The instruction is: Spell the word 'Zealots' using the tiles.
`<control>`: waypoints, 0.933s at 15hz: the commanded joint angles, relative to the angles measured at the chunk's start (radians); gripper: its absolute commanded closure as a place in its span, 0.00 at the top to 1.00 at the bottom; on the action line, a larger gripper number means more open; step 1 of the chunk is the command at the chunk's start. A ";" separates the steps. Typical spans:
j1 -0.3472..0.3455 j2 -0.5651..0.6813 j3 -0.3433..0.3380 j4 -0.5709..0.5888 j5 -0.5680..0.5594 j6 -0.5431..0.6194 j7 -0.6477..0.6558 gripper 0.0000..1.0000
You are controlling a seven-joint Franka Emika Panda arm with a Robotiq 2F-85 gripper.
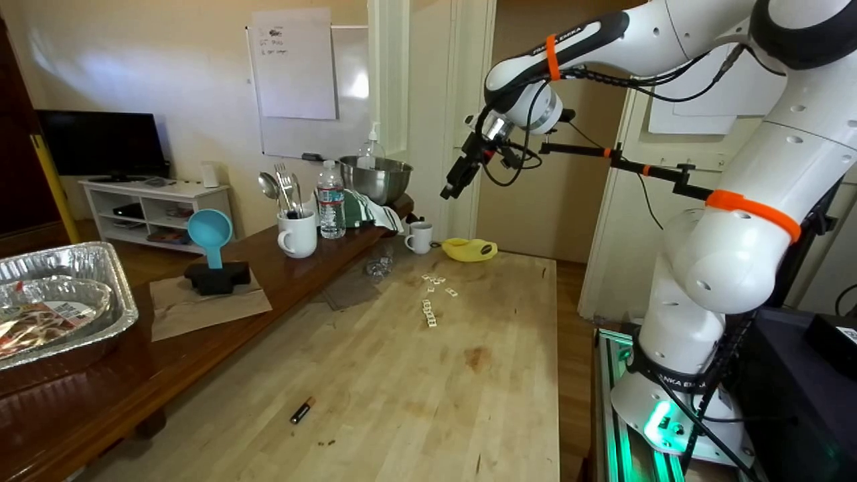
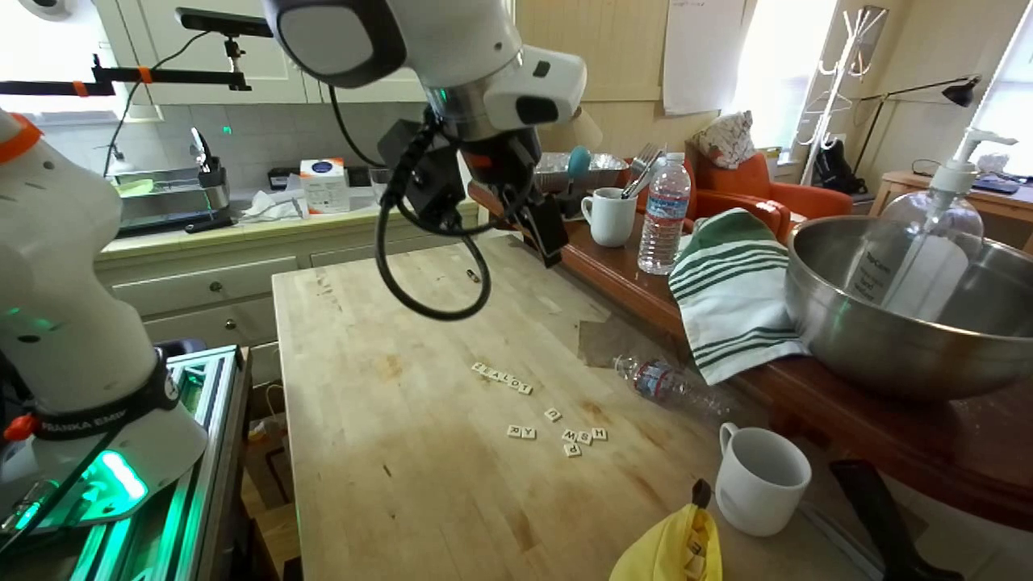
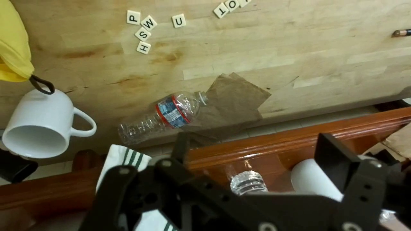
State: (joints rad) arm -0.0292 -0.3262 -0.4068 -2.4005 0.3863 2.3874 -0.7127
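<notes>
1. My gripper (image 3: 253, 142) hangs well above the table (image 1: 469, 415), tilted downward.
2. My fingers (image 3: 335, 160) stand apart; in the wrist view I see the ledge (image 3: 276, 165) and an upright bottle (image 3: 248, 183) between them.
3. The tiles (image 2: 504, 378) lie on the table, well apart from me. In an exterior view, six of them make a slanting row that seems to read ZEALOT.
4. S (image 3: 143, 34) is out of that row, in a loose group between W (image 3: 148, 23) and H (image 3: 143, 47), with P (image 3: 133, 17) just beside W.
5. U (image 3: 179, 21) lies alone between that group and the row.
6. R (image 2: 514, 432) and Y (image 2: 529, 433) lie side by side, near the group.
7. A second bottle (image 3: 175, 110) lies on its side, its neck at some brown paper (image 3: 237, 93).
8. A white mug (image 2: 763, 484) stands just beside a yellow pouch (image 1: 466, 250) at one end of the table.
9. A battery (image 1: 302, 410) lies well apart from the tiles.
10. Along the ledge I see a mug of cutlery (image 1: 300, 235), a striped towel (image 2: 730, 298), and a steel bowl (image 2: 888, 347) with a pump bottle (image 2: 912, 266) in it.
</notes>
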 commanded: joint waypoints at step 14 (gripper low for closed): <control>-0.068 0.262 0.073 -0.024 -0.037 0.224 -0.019 1.00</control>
State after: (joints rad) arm -0.0721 -0.1755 -0.3729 -2.4428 0.3947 2.5528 -0.7804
